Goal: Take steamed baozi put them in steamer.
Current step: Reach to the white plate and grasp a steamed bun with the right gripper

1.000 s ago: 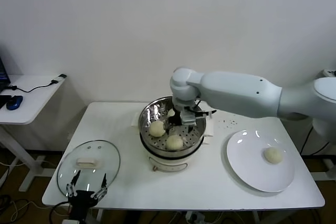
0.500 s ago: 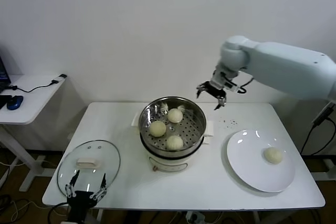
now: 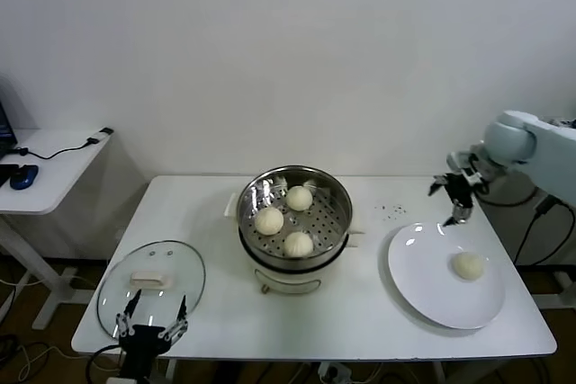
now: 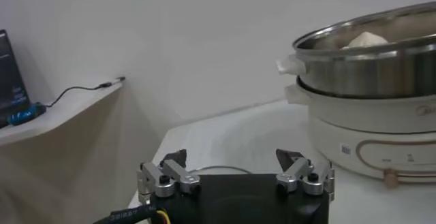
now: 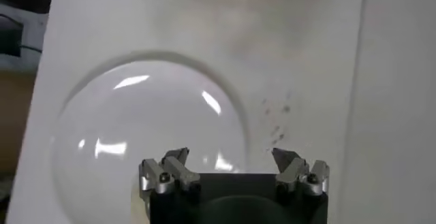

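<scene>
Head view shows the right hand [image 3: 454, 197] empty with its jaws spread wide, hanging above the far edge of the white plate [image 3: 423, 285], and the last baozi [image 3: 468, 265] lies below it and a little nearer the robot, alone on that plate. Three baozi [image 3: 269, 220] already sit in the steamer [image 3: 335, 188], well off to the hand's left. The likeliest trouble, I judge, is the pick itself: the bun is smooth and domed, so jaws closing off-centre could nudge it sliding across the glossy plate, and too hard a squeeze could dent the soft dough. A low carry might also clip the steamer's rim. The bun is round with no real long axis; its dome faces up, so any approach angle serves. The left hand [image 3: 150, 327] waits open by the near counter edge, beside the glass lid [image 3: 180, 265].
</scene>
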Controlling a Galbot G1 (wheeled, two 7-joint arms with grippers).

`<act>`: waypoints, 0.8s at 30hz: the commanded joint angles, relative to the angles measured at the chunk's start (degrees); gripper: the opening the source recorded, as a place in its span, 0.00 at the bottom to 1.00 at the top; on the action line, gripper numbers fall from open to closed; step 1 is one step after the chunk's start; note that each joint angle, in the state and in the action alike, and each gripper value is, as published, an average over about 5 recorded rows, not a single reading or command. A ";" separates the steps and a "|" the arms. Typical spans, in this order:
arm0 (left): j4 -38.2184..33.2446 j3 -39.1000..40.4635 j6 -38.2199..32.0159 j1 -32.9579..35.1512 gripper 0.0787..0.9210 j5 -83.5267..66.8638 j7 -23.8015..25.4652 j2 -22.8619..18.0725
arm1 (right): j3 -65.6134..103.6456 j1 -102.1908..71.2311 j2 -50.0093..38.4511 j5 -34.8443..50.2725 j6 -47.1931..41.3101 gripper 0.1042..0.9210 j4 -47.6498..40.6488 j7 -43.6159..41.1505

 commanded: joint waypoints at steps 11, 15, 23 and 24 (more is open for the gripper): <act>0.27 -0.16 0.82 0.20 0.88 1.08 -0.18 -0.33 | 29.45 -32.92 -0.79 -16.76 0.76 0.88 -13.85 -1.43; 0.34 -0.26 0.98 0.24 0.88 1.18 -0.19 -0.41 | 32.44 -33.46 2.72 -18.58 2.59 0.88 -17.62 -1.42; 0.53 -0.28 1.23 0.01 0.88 1.69 -0.27 -0.65 | 32.60 -32.75 6.32 -19.07 3.42 0.88 -19.81 -2.00; 0.57 -0.27 1.24 -0.02 0.88 1.75 -0.27 -0.68 | 32.50 -32.74 6.48 -19.01 3.42 0.88 -19.77 -2.10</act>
